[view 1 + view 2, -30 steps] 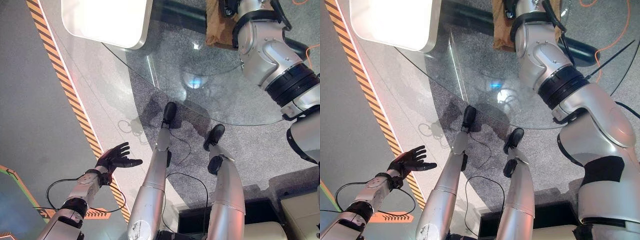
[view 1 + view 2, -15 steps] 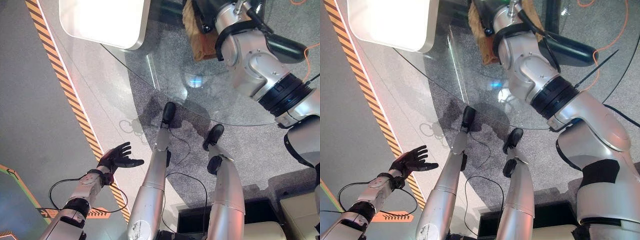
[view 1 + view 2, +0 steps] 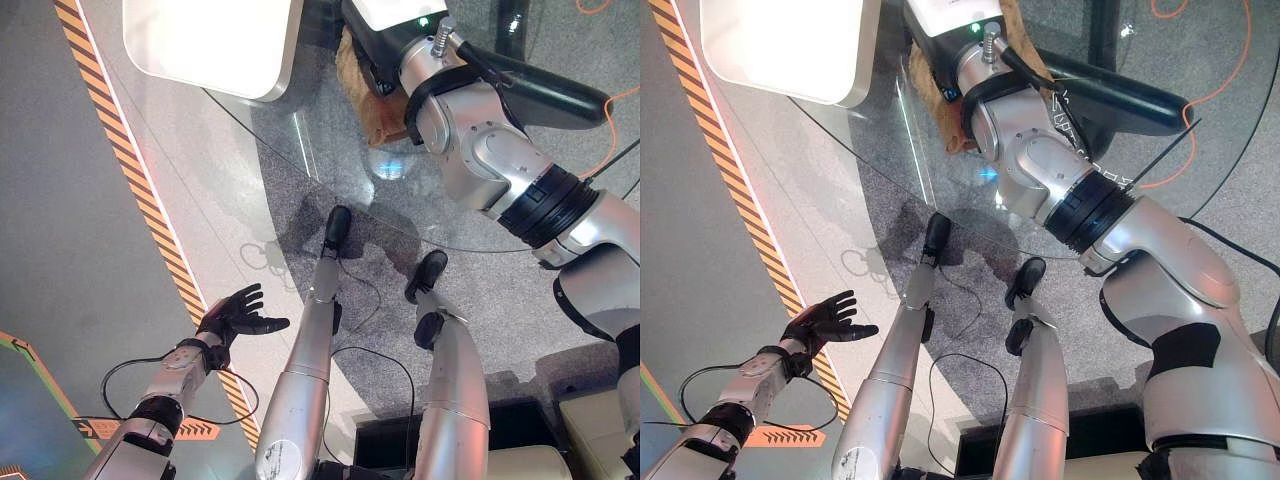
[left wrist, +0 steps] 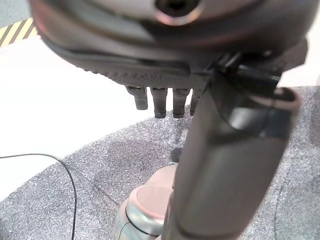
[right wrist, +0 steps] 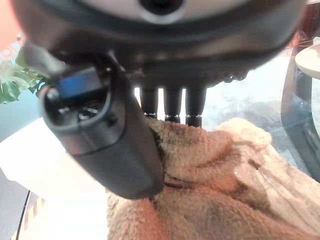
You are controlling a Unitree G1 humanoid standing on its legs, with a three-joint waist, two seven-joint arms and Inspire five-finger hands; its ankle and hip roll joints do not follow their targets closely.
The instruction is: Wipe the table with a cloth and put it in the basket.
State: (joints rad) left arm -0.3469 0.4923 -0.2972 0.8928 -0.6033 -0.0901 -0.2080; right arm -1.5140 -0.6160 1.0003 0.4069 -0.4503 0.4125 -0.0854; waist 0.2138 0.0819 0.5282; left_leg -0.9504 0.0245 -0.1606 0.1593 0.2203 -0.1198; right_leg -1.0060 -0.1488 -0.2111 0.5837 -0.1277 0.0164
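Observation:
A brown fluffy cloth [image 3: 370, 112] lies on the round glass table [image 3: 300, 150] near its far side. My right hand [image 5: 165, 107] grips the cloth [image 5: 225, 190], fingers closed on it, thumb lying along the cloth. The same hand [image 3: 938, 48] shows dark at the end of the outstretched silver arm. My left hand [image 3: 236, 313] hangs low beside the table over the grey floor, open with spread fingers and holding nothing.
A white rounded slab [image 3: 210, 40] sits at the table's far left. A dark bar [image 3: 560, 92] runs under the glass on the right. An orange-and-black striped line [image 3: 130, 170] crosses the floor on the left.
My right hand has slid the cloth leftward across the glass, towards the white slab. The left hand has stayed where it was.

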